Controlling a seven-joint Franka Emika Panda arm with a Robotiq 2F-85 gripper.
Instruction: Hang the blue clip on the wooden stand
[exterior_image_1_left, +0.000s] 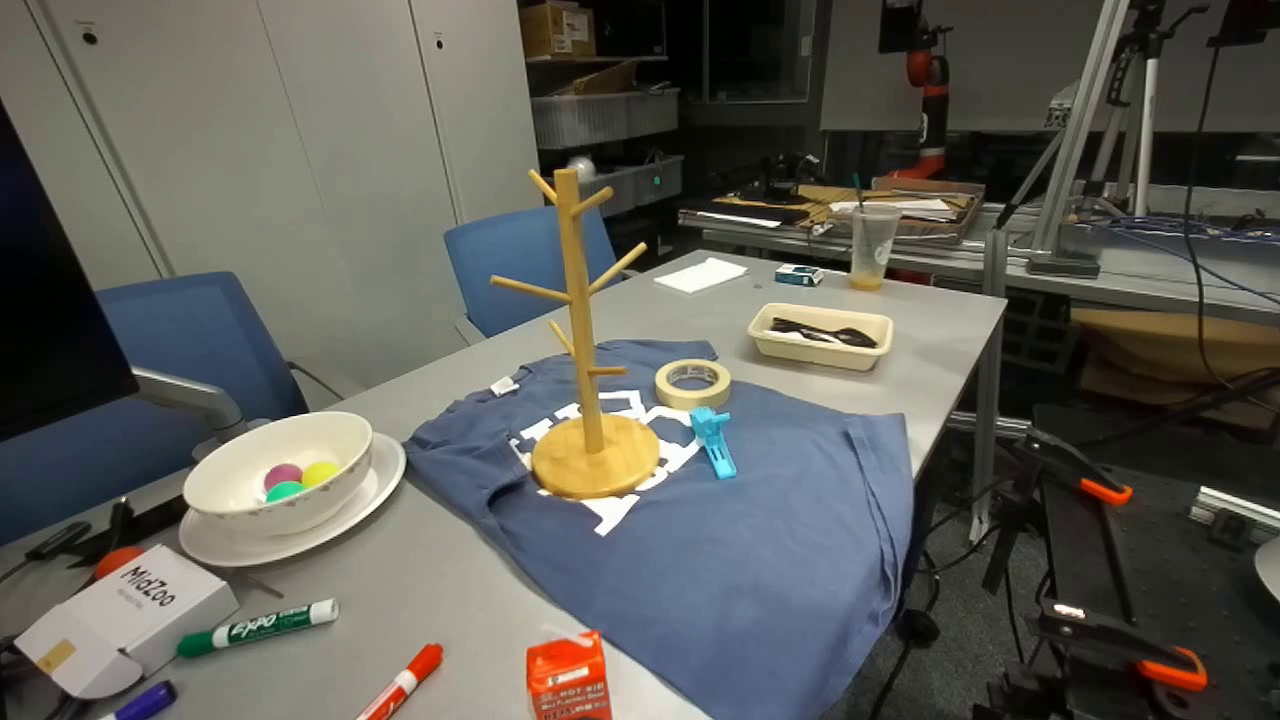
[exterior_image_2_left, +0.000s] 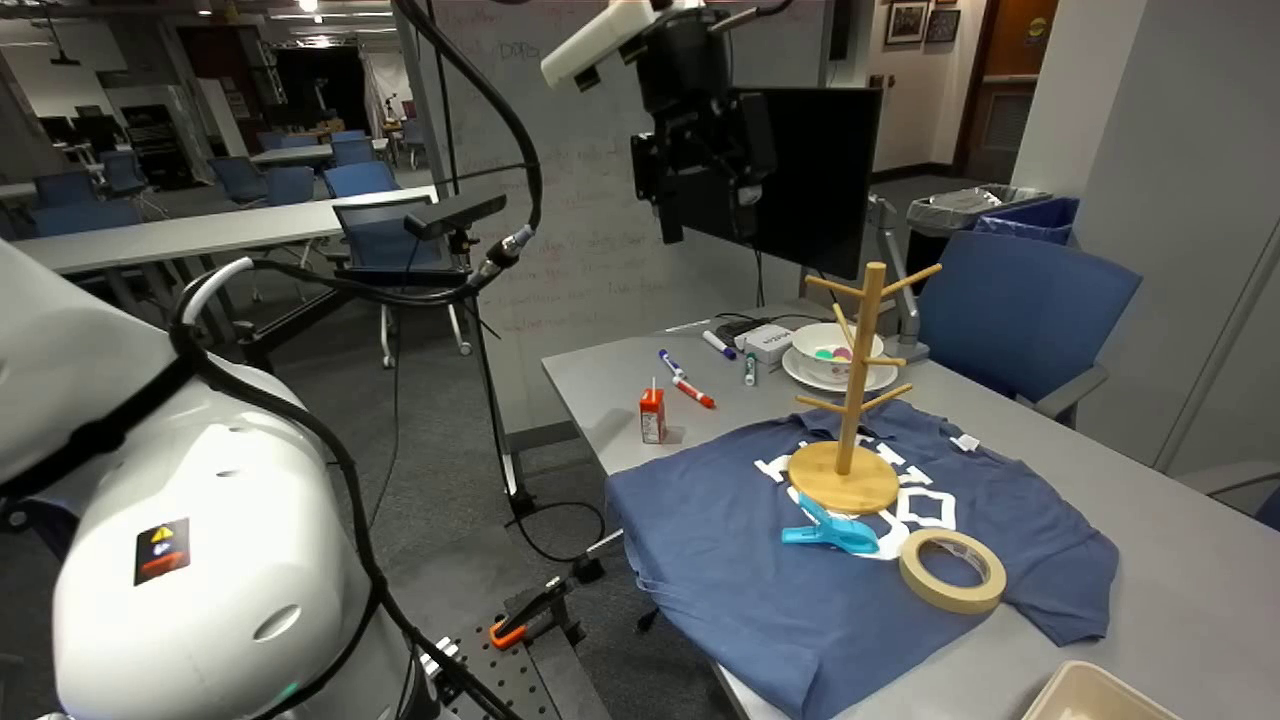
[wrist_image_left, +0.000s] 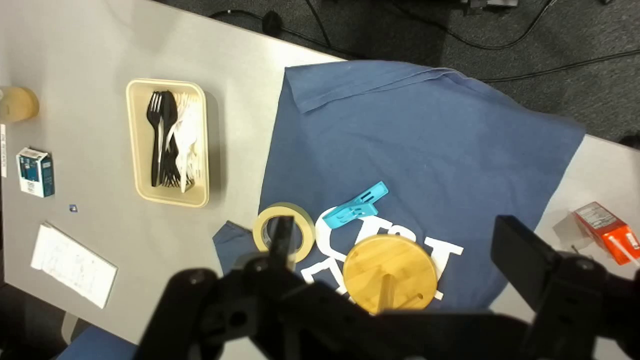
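The bright cyan-blue clip (exterior_image_1_left: 713, 443) lies on the dark blue shirt, close to the base of the wooden stand (exterior_image_1_left: 582, 340). Both also show in another exterior view, the clip (exterior_image_2_left: 833, 532) in front of the upright stand (exterior_image_2_left: 857, 390). My gripper (exterior_image_2_left: 708, 215) is open and empty, high above the table. In the wrist view its fingers (wrist_image_left: 395, 227) are wide apart, with the stand's round base (wrist_image_left: 390, 260) below between them. The clip (wrist_image_left: 354, 206) lies just beyond the base. The stand's upper part is hidden by the gripper there.
The blue shirt (exterior_image_1_left: 780, 530) spreads under the stand and clip. A tape roll (exterior_image_1_left: 693, 383) lies beside the clip. A cutlery tray (exterior_image_1_left: 765, 345), a white bowl (exterior_image_1_left: 350, 455), markers (exterior_image_1_left: 265, 625) and a red carton (exterior_image_1_left: 568, 680) stand around. A black monitor (exterior_image_2_left: 815, 180) is behind the gripper.
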